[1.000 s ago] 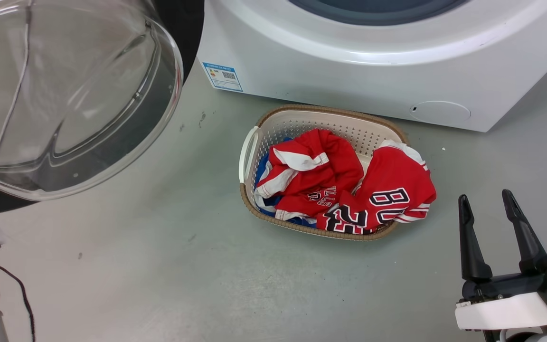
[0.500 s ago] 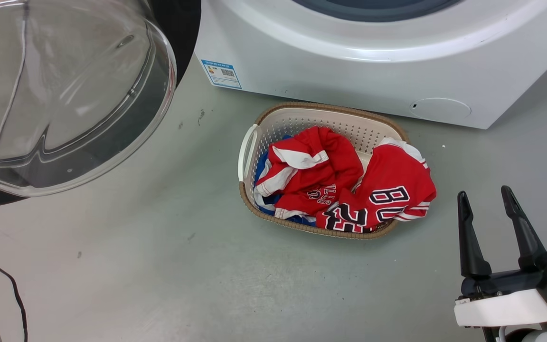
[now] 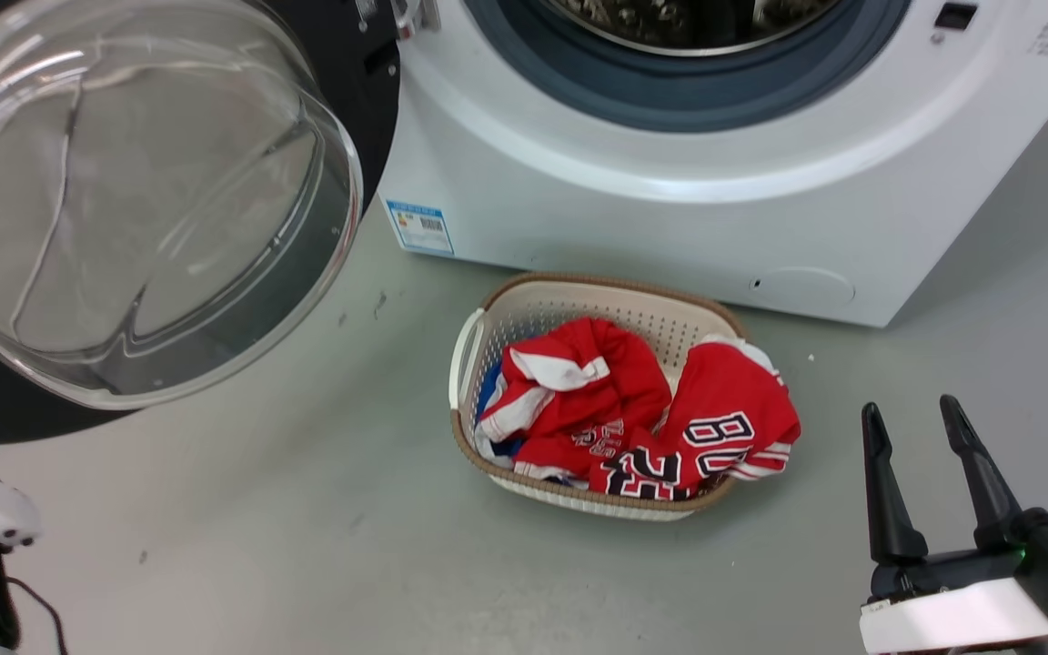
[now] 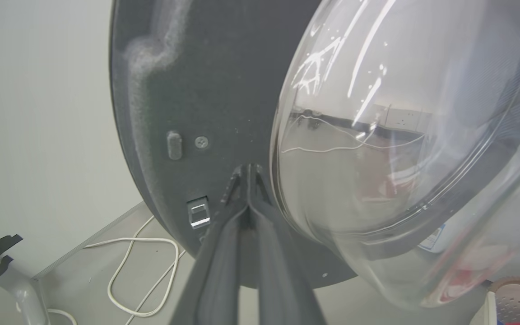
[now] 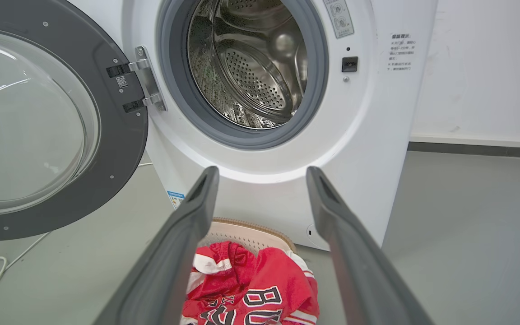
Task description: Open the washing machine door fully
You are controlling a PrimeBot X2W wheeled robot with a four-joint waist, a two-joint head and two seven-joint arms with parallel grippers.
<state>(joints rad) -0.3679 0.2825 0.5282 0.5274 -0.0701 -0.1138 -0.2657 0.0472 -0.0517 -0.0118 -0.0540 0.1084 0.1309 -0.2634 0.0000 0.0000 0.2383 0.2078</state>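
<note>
The washing machine (image 3: 670, 218) stands white at the top of the head view, its drum opening uncovered. The washing machine door (image 3: 142, 209) hangs swung out to the left on its metal hinge (image 5: 145, 83), the clear glass bowl facing me. In the left wrist view my left gripper (image 4: 247, 169) is shut, its tips together at the door's dark inner face (image 4: 188, 90), just left of the glass bowl (image 4: 400, 135); I cannot tell whether they touch it. My right gripper (image 3: 908, 407) is open and empty at the lower right, pointing towards the washer front (image 5: 368, 135).
A beige laundry basket (image 3: 488, 327) with red jerseys (image 3: 724, 409) sits on the floor before the washer, left of my right gripper. A white cable (image 4: 142, 271) lies on the floor under the door. A wall runs to the washer's right (image 5: 490, 67).
The head camera has tilted up, so the whole picture slid down and the drum opening came into view. The door and the right gripper have shifted a little relative to the washer in the picture.
</note>
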